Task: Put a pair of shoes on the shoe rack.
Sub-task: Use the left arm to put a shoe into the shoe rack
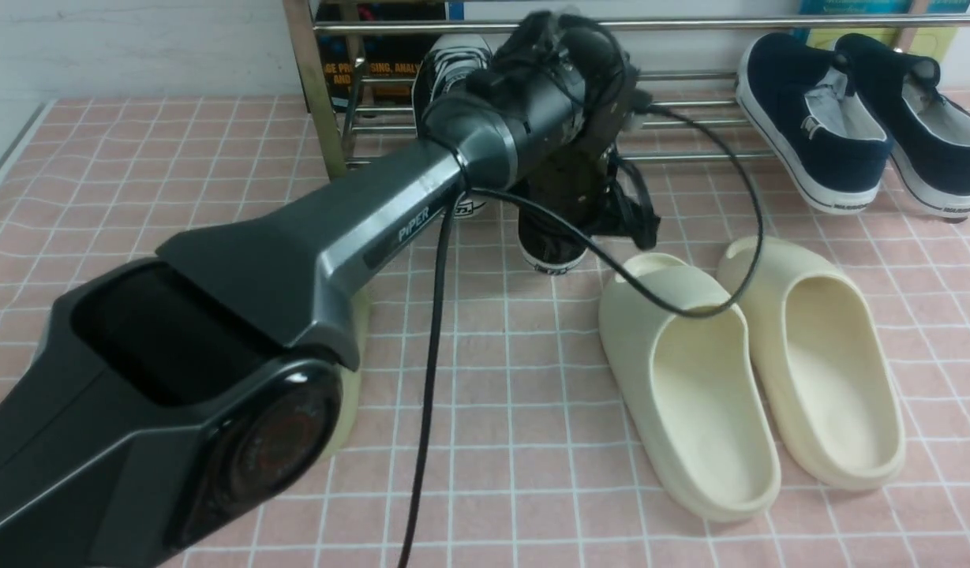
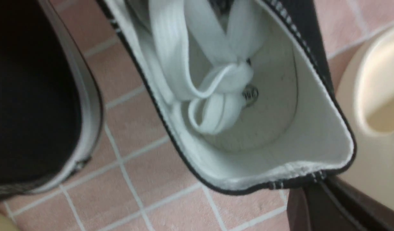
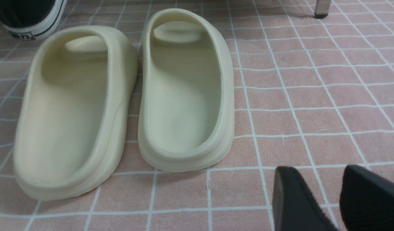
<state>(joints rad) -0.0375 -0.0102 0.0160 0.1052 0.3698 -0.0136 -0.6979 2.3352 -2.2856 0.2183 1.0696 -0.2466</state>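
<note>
The left fingers (image 2: pixel 320 182) are closed on the heel collar of a black canvas sneaker with white laces and white sole (image 1: pixel 554 254), just above twelve o'clock from the front view's centre; the arm hides where its toe end lies. Its mate, a matching black-and-white laced sneaker (image 1: pixel 451 67), sits on the low shiny chrome-steel tube rack (image 1: pixel 694 156) at about twelve o'clock. Two navy laceless slip-ons with white soles (image 1: pixel 816 130) occupy the rack at two o'clock. Cream foam slides (image 1: pixel 690 410) lie on the pink white-gridded table (image 1: pixel 485 442) at four o'clock. The right fingers (image 3: pixel 320 173) are open, holding nothing.
</note>
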